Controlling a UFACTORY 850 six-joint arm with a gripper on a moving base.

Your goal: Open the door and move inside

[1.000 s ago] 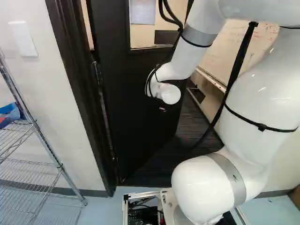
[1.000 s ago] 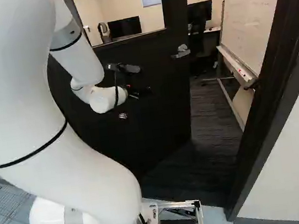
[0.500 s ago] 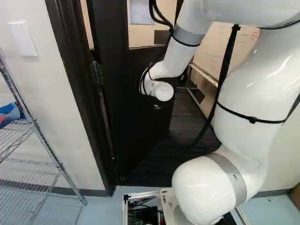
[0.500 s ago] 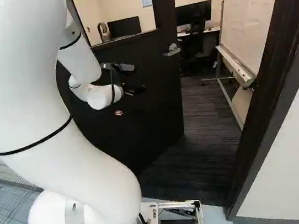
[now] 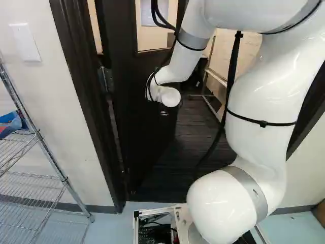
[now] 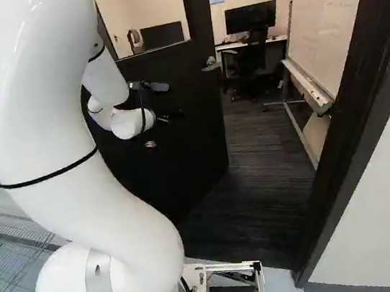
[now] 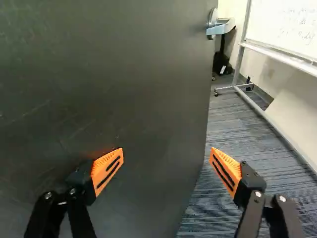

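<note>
Taking straight ahead of your base as twelve, you have the black door with a glass window [image 6: 188,147] at about eleven o'clock, swung partly inward, its silver lever handle [image 6: 210,65] by the free edge. Your black two-fingered gripper [image 6: 172,114] is at eleven too, near the door's face and lower than the handle. In the wrist view, your gripper [image 7: 167,151] stands spread wide; its nine o'clock orange pad [image 7: 107,168] is close to the door, though you cannot tell whether they touch. The handle lies ahead, toward one o'clock. Through the doorway you see grey striped carpet [image 7: 237,129], a black monitor [image 6: 251,16] at about twelve-thirty and a framed whiteboard [image 6: 333,17] at one.
</note>
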